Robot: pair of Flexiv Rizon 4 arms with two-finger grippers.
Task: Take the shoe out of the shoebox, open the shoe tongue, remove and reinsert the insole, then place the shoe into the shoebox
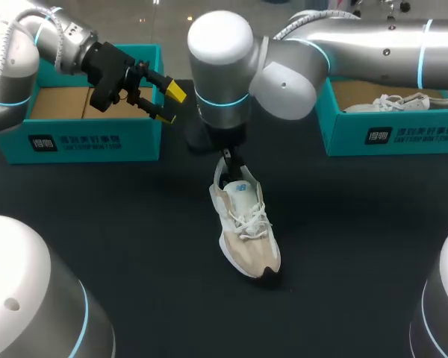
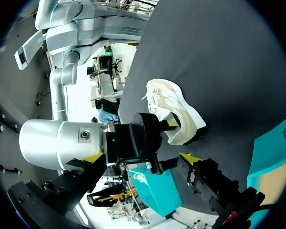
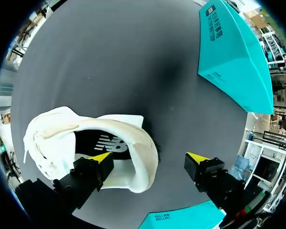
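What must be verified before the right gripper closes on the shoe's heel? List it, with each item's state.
1. Shoe out of the box, on the table: ok.
2. Right gripper open, one finger inside the heel opening, the other outside it: ok.
3. Insole in place inside the shoe: ok.
4. Left gripper open, empty, apart from the shoe: ok.
5. Tongue pulled open: cannot tell.
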